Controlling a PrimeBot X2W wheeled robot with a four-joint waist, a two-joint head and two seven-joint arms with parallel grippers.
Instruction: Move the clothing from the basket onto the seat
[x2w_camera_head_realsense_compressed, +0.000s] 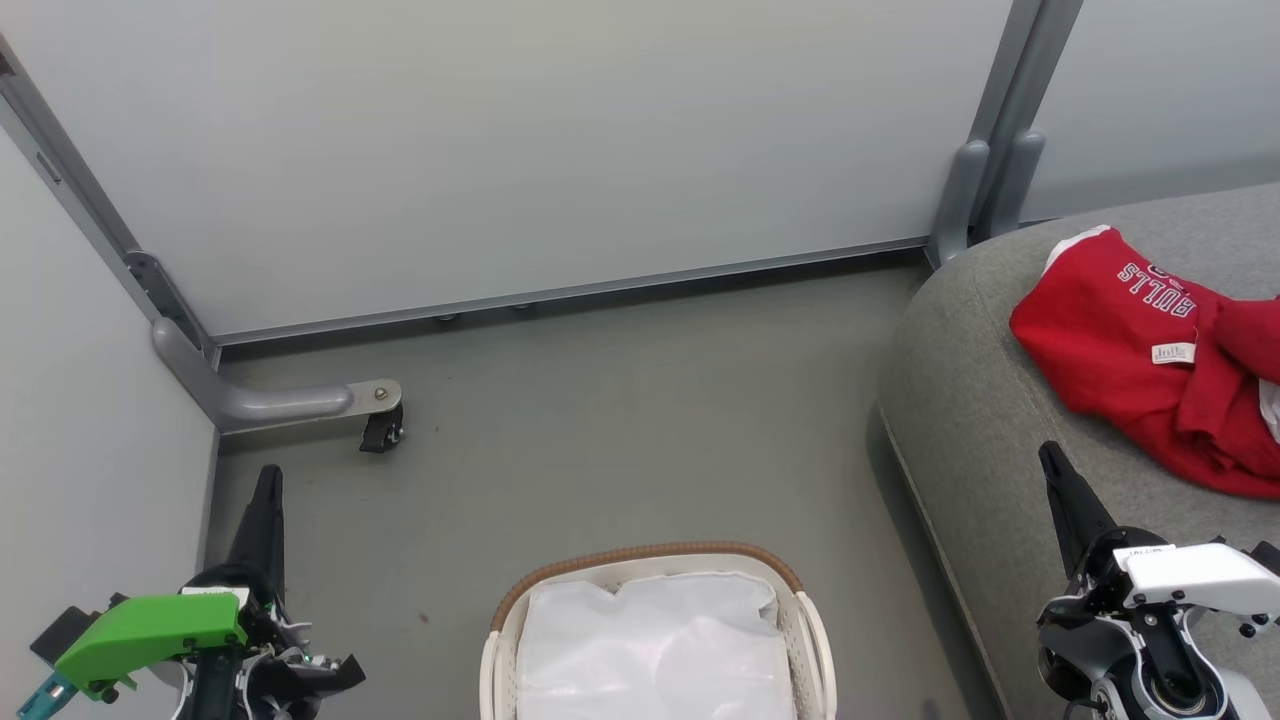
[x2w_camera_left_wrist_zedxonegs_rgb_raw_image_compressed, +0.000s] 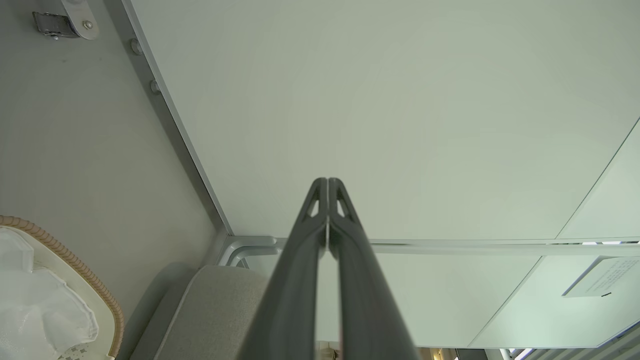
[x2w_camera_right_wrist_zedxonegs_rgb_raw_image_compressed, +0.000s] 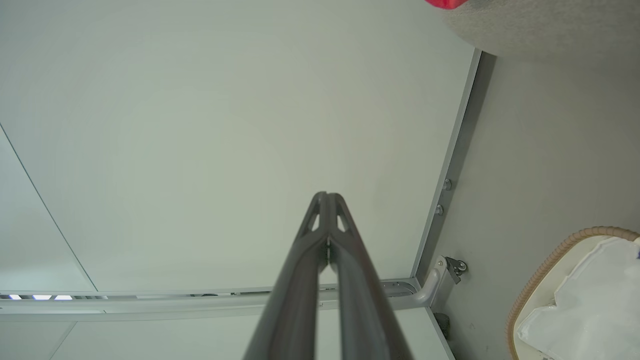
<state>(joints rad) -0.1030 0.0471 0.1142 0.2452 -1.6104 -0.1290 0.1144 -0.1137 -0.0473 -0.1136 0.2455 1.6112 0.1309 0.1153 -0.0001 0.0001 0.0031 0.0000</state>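
Observation:
The clothing, red jerseys (x2w_camera_head_realsense_compressed: 1130, 370) with white "BULLS" lettering, lies crumpled on the grey seat (x2w_camera_head_realsense_compressed: 980, 420) at the right; a red scrap (x2w_camera_right_wrist_zedxonegs_rgb_raw_image_compressed: 445, 3) shows in the right wrist view. The white basket (x2w_camera_head_realsense_compressed: 640, 556) with a brown woven rim stands on the floor at bottom centre, and white liner fabric (x2w_camera_head_realsense_compressed: 650, 640) shows inside it. My left gripper (x2w_camera_head_realsense_compressed: 268, 478) is shut and empty at the lower left, left of the basket (x2w_camera_left_wrist_zedxonegs_rgb_raw_image_compressed: 75, 265). My right gripper (x2w_camera_head_realsense_compressed: 1050, 455) is shut and empty over the seat's front edge, below the jerseys. Both point at the wall (x2w_camera_left_wrist_zedxonegs_rgb_raw_image_compressed: 327, 181) (x2w_camera_right_wrist_zedxonegs_rgb_raw_image_compressed: 326, 195).
Pale partition panels (x2w_camera_head_realsense_compressed: 520, 140) close off the back and left. A metal foot with a black caster (x2w_camera_head_realsense_compressed: 380, 430) juts onto the grey floor at the left. Open floor (x2w_camera_head_realsense_compressed: 640, 420) lies between the basket, the wall and the seat.

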